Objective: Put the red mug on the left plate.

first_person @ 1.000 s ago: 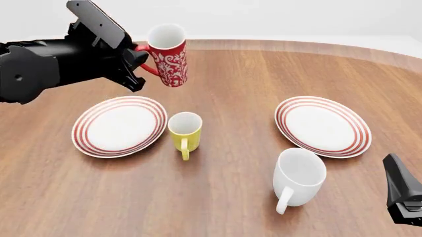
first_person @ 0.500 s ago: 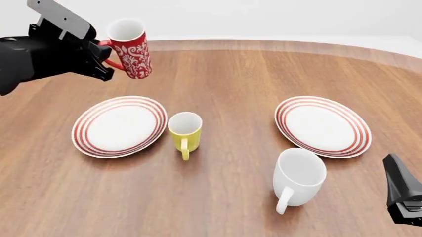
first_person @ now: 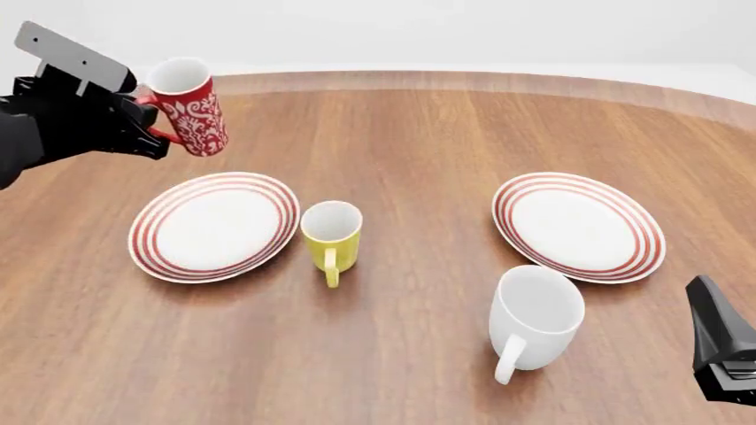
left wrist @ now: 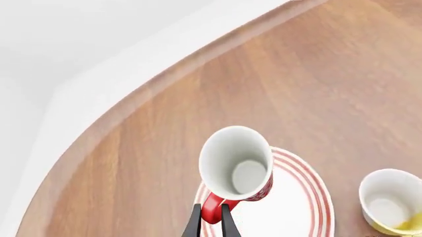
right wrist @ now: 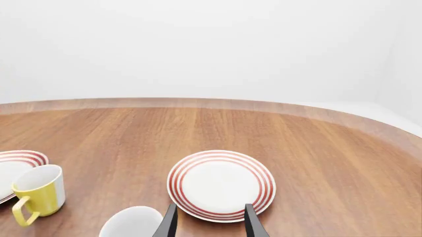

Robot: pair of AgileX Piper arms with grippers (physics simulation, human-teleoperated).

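Two arms work at the wooden table [first_person: 426,133]; the left gripper [first_person: 144,111] comes in at the far left of the front view, its fingers [left wrist: 193,223] clamped on the red handle of the red mug [first_person: 189,106]; the mug hangs in the air, clear of the table, above and just behind the far left edge of the left plate [first_person: 214,226]; its long axis stands near upright, leaning a little, with the white mouth turned up and toward the camera and the handle pointing left into the gripper; from the left wrist view the mug's open mouth faces the lens, its white inside in plain sight, and the ringed plate lies below and partly behind it.

Just to the right of the left plate, very near its rim, stands the yellow mug [first_person: 331,235], upright, handle toward the near edge of the table; further right and nearer sits the bigger white mug [first_person: 534,319], upright too, handle also toward the near side; behind it, close by, lies the right plate [first_person: 578,226], flat on the table and bare.

At the lower right corner of the front view shows part of the right gripper [right wrist: 209,222], well apart from every mug; in the right wrist view its fingers stand apart, holding nothing, with the right plate ahead of them.
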